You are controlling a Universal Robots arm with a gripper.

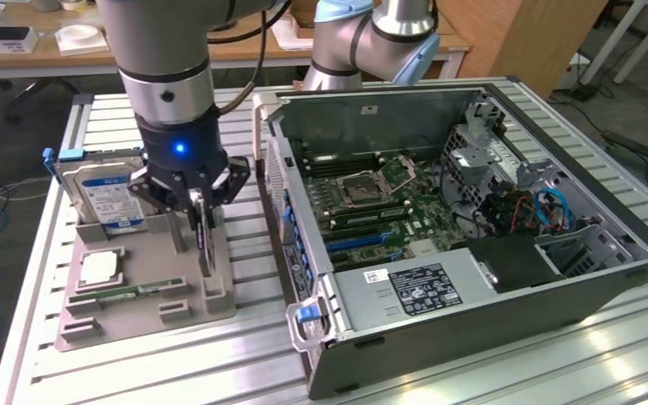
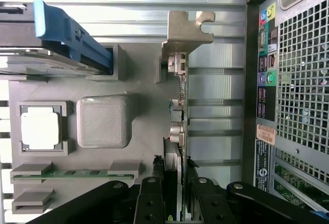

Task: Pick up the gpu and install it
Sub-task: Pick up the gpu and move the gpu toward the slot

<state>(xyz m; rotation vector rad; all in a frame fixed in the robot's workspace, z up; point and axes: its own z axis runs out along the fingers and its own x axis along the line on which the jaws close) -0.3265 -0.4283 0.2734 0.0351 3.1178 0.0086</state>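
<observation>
The gpu (image 1: 203, 253) hangs on edge above the grey parts holder (image 1: 144, 314), at the side nearest the computer case. In the wrist view the gpu (image 2: 177, 112) appears edge-on, with its silver end bracket (image 2: 186, 29) at the far end. My gripper (image 1: 202, 224) hangs straight down over it. Both black fingers (image 2: 152, 198) press against the card's two faces near its end away from the bracket, so the gripper (image 2: 175, 196) is shut on the card. The card's lower edge is raised clear of the holder.
On the same holder are a blue-labelled hard drive (image 1: 101, 196), a processor chip (image 1: 99, 268) and a narrow memory stick (image 1: 132, 291). The open computer case (image 1: 594, 253) lies on the exterior view's right, with its motherboard (image 1: 375, 207) exposed. A second arm (image 1: 369, 42) stands behind it.
</observation>
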